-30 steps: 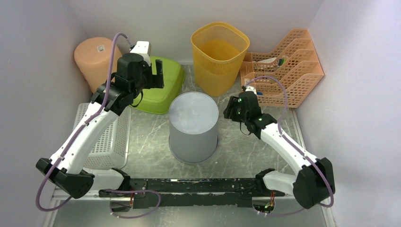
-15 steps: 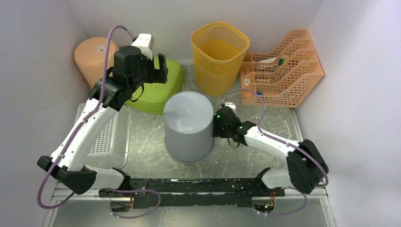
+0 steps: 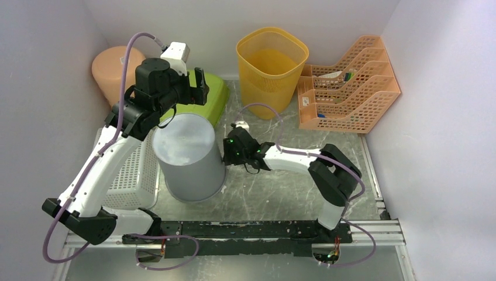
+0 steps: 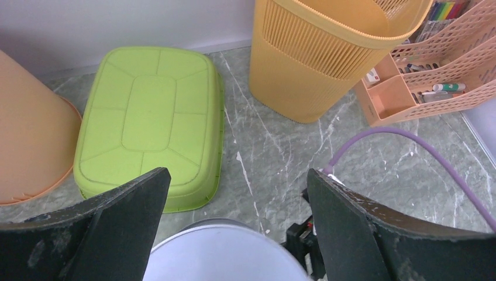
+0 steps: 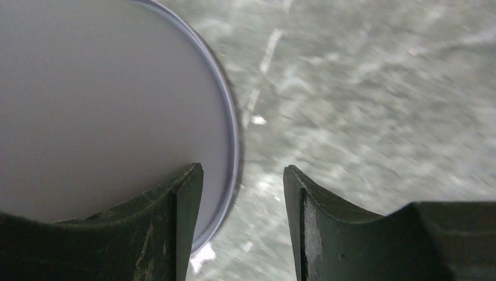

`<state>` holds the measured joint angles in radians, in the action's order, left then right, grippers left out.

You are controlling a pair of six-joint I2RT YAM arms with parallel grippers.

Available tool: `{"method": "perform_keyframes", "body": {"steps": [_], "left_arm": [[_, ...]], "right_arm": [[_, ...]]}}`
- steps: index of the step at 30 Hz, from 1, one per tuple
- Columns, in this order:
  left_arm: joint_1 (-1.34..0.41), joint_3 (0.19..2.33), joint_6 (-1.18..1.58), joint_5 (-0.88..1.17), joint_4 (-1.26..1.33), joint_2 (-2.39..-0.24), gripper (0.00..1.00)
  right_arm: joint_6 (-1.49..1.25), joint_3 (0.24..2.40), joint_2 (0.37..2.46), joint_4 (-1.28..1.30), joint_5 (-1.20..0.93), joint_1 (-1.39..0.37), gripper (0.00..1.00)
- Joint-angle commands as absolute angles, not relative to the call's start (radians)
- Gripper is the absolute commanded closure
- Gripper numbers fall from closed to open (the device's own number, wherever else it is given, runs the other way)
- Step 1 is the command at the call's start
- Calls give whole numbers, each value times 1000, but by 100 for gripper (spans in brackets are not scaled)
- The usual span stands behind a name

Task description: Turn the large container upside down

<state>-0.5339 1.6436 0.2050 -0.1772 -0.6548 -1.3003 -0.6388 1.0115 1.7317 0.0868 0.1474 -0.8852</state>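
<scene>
The large grey container point(image 3: 190, 155) stands base-up on the marble table. It also shows in the left wrist view point(image 4: 225, 257) and in the right wrist view point(image 5: 105, 105). My right gripper point(image 3: 225, 151) is open at the container's right side, low down. In the right wrist view point(image 5: 243, 170) one finger point(image 5: 175, 222) lies against the grey wall and the container's rim runs through the gap. My left gripper point(image 3: 188, 93) is open and empty above the container's far edge; in the left wrist view point(image 4: 237, 175) the jaws stand wide apart.
A green upturned basin point(image 3: 205, 99) and an orange upturned bucket point(image 3: 111, 67) stand at the back left. A yellow basket point(image 3: 272, 61) and an orange desk organizer point(image 3: 348, 82) stand at the back right. A white mesh basket point(image 3: 134, 170) touches the container's left side.
My right arm has swept left against the grey container. The container has slid left toward the white basket. My left gripper has risen slightly.
</scene>
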Motion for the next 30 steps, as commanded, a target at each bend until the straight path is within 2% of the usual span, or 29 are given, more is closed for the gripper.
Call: {"method": "perform_keyframes", "body": {"steps": [1,6,9,14,19,24,30], "left_arm": [[-538,1631,186,-160,-627,-1274,0],[-538,1602,181,-172,-615,-1267,0],[-538,1599,179,-179,-621,-1273,0],[-538,1589,179,-184,-610,-1266,0],[-538,1584,204,-207,-595,-1262,0],[-538,1551,234,-206,-556,-1257,0],[-538,1528,255,-181,-528,-1260,1]], "right_arm": [[-662,1098,1808,-1,120,-920,47],[-655,1147,1876,-43,53,-936,47],[-650,1151,1870,-14,117,-947,47],[-588,1100,1735,71,338,-945,46],[-449,1164,1590,211,540,-930,46],[-303,1286,1506,267,567,-846,45],[-22,1519,1571,325,557,-770,21]]}}
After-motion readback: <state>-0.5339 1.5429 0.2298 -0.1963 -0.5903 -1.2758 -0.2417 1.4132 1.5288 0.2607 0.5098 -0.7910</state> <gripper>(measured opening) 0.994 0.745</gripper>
